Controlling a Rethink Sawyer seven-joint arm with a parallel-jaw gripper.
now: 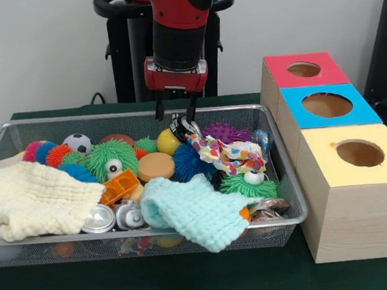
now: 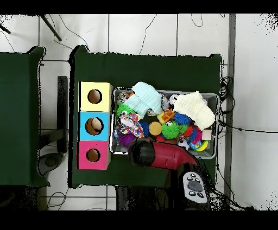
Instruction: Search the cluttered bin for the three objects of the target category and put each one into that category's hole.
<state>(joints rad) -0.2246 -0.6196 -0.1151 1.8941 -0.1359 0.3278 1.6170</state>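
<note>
The wire mesh bin [image 1: 289, 177] is full of toys and cloths. Two silvery cans lie side by side at its near wall, one [image 1: 99, 219] half under the cream cloth and one [image 1: 128, 215] beside the mint cloth. They also show in the overhead view [image 2: 174, 99]. A third silvery, dented can [image 1: 183, 127] lies at the bin's far side. My gripper [image 1: 175, 112] hangs open just above that can, its two fingers apart on either side of it and not holding anything. In the overhead view the red arm [image 2: 160, 154] hides the gripper.
Three wooden boxes with round holes stand beside the bin: red [image 1: 303, 69], blue [image 1: 327, 105] and yellow [image 1: 359, 153]. A cream cloth [image 1: 34, 198], a mint cloth [image 1: 193, 210], fuzzy spiky toys [image 1: 112, 156], balls [image 1: 77, 142] and a patterned cloth [image 1: 225, 154] crowd the bin.
</note>
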